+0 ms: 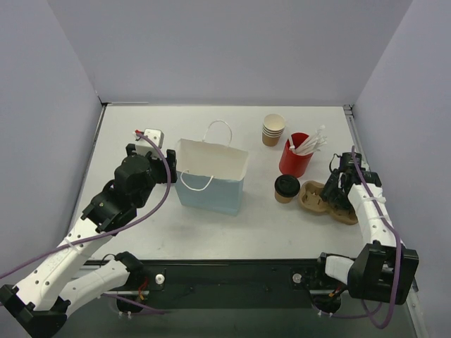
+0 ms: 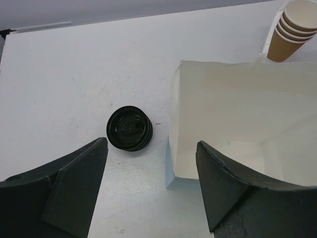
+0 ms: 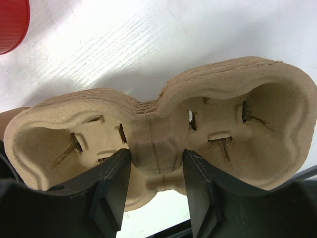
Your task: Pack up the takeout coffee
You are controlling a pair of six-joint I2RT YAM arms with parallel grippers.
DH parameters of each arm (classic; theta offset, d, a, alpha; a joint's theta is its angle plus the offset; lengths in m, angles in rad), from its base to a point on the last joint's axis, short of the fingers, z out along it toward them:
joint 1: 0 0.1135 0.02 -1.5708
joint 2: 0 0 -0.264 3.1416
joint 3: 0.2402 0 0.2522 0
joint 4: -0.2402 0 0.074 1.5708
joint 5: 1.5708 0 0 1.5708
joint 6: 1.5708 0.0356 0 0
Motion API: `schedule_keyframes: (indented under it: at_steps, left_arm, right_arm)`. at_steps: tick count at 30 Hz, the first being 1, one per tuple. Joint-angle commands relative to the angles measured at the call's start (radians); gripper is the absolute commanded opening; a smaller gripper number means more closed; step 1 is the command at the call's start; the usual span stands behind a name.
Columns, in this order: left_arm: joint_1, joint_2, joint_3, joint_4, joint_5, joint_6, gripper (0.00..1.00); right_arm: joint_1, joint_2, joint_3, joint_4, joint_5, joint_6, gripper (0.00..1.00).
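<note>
From above, the fingertips of the left tool (image 2: 151, 146) are lost against the dark arm. Its own camera shows them spread wide, gripping nothing, held over the surface (image 1: 268, 232) just left of the paper bag (image 1: 211, 176). The stack of black lids (image 2: 129, 128) shows only in that wrist view, lying beyond the gap between the fingers; in the top view the arm covers that spot. The bag stands upright with its mouth open, pale blue outside, and the wrist view is cut off partway across its white inner walls and floor. The right tool (image 3: 154, 158) is pressed against the narrow waist of the pulp cup carrier (image 3: 158, 124) – a finger on each side, pinching it. The layered rim suggests several carriers nested together, though how many is hard to tell. The takeout coffee (image 1: 287, 188) stands upright on the surface with its black lid on, between the bag and the carrier and just in front of the red cup (image 1: 294, 156). That red cup holds white sticks (image 1: 310, 144), too small to identify. A stack of brown paper cups (image 1: 273, 129) stands behind it – lidless, nested.
</note>
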Motion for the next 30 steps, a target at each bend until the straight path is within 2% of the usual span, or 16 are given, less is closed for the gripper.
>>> schedule_keyframes:
  at_steps: [1, 5, 8, 13, 18, 19, 20, 22, 30]
  left_arm:
    - [0.002, -0.001, 0.005, 0.047, 0.002, 0.011, 0.82]
    - [0.002, -0.003, 0.002, 0.047, 0.001, 0.011, 0.82]
    - [0.002, -0.003, 0.004, 0.047, -0.001, 0.011, 0.82]
    - [0.002, -0.006, 0.002, 0.049, -0.001, 0.012, 0.82]
    - [0.002, -0.006, 0.004, 0.047, -0.001, 0.012, 0.82]
    - [0.002, -0.005, 0.002, 0.047, -0.001, 0.012, 0.82]
    - [0.002, -0.004, 0.002, 0.047, -0.001, 0.012, 0.82]
    - [0.002, -0.004, 0.002, 0.049, 0.001, 0.012, 0.82]
    - [0.002, -0.001, 0.004, 0.049, -0.001, 0.014, 0.82]
  right_arm:
    - [-0.008, 0.025, 0.010, -0.020, 0.024, 0.023, 0.42]
    - [-0.008, 0.071, -0.010, 0.012, 0.020, 0.026, 0.41]
    - [-0.011, 0.102, -0.010, 0.020, 0.025, 0.015, 0.47]
    - [-0.013, 0.122, -0.013, 0.028, 0.020, 0.003, 0.50]
    - [-0.014, 0.118, -0.013, 0.032, 0.020, -0.008, 0.41]
    - [-0.014, 0.118, -0.010, 0.032, 0.025, -0.016, 0.42]
    - [-0.016, 0.122, -0.009, 0.032, 0.022, -0.017, 0.47]
    - [-0.016, 0.130, -0.004, 0.032, 0.013, -0.028, 0.49]
    - [-0.016, 0.116, 0.002, 0.029, 0.019, -0.037, 0.37]
